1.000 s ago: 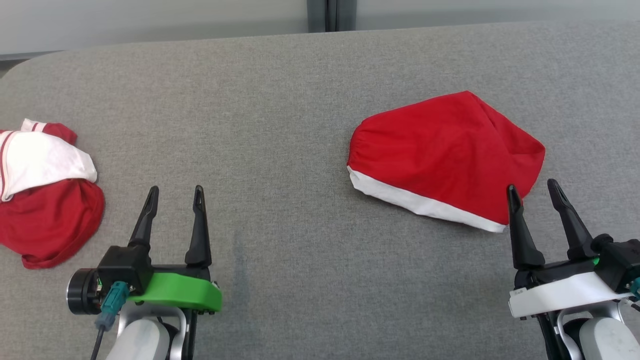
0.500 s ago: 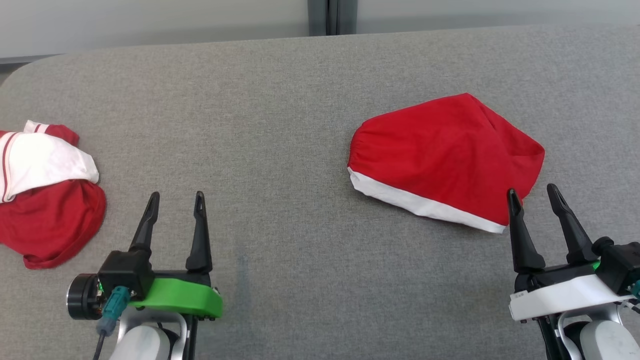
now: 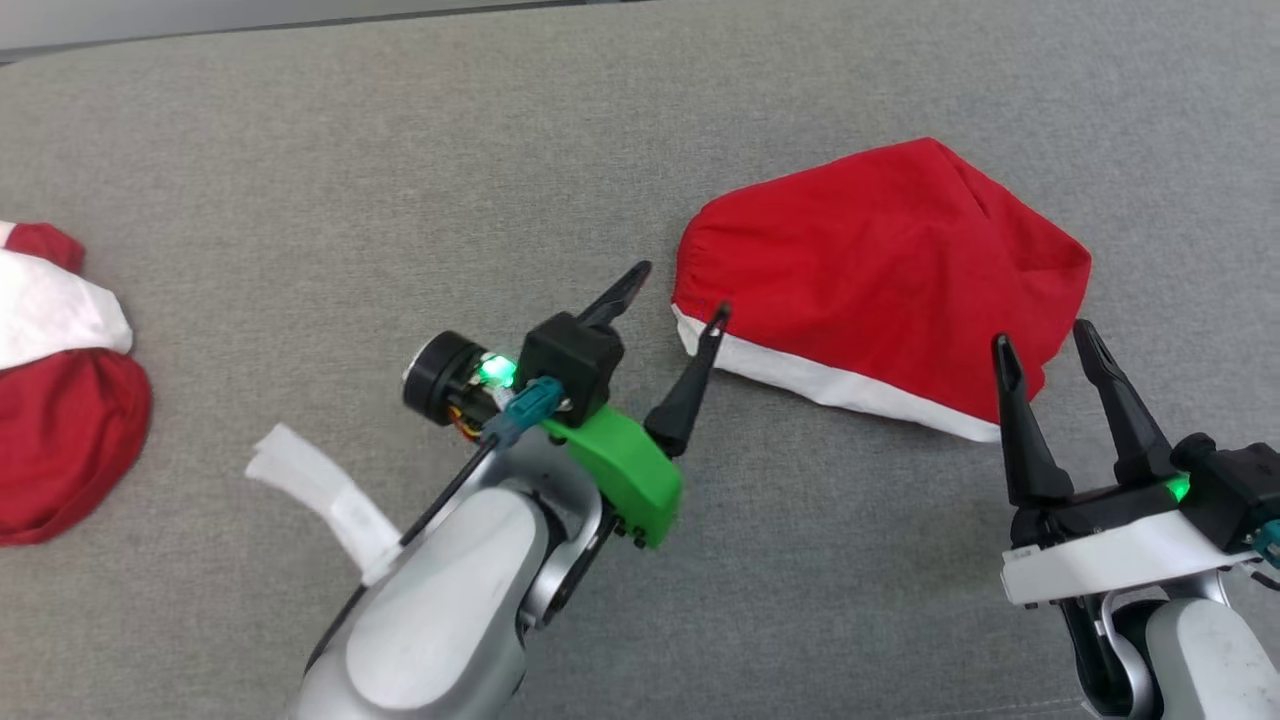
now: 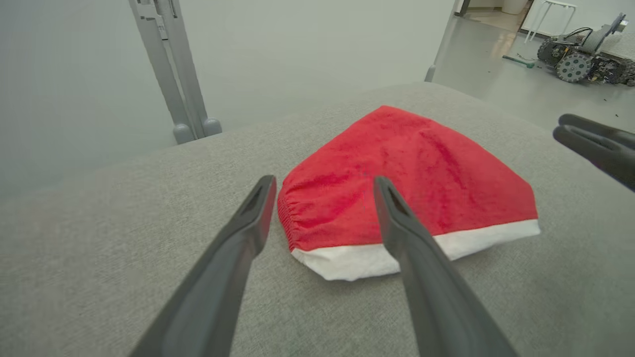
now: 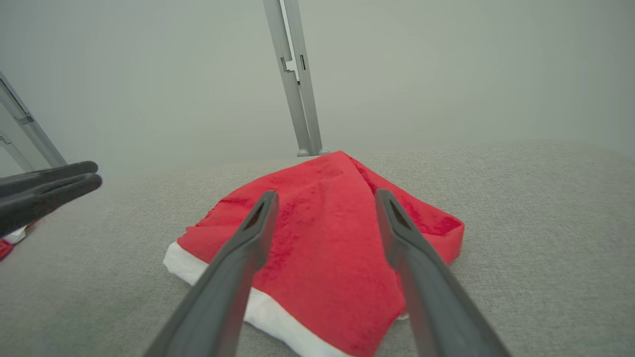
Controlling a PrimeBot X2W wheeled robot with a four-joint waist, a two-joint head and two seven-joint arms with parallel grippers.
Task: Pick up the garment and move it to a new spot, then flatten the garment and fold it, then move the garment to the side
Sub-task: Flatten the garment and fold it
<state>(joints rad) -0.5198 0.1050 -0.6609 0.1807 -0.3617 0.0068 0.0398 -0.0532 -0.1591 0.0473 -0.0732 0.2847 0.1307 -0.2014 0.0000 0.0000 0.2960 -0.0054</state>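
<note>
My left pincer (image 3: 680, 292) and right pincer (image 3: 1041, 337) stand open and empty at the near edge of the folded red cloth garment with a white band (image 3: 880, 260). I should pinch both corners low and evenly.

Red garment (image 3: 880, 270), white band along its edge, sits on a plain grey table (image 3: 400, 180). Left of the garment, a red-and-white heap (image 3: 60, 440). Left gripper (image 3: 680, 292) is black on green; right gripper (image 3: 1042, 337) black on white.

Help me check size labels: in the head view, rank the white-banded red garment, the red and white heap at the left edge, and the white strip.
1. white-banded red garment, largest.
2. red and white heap, though the edge cuts it off, so its full size is unsure.
3. white strip, smallest.
</note>
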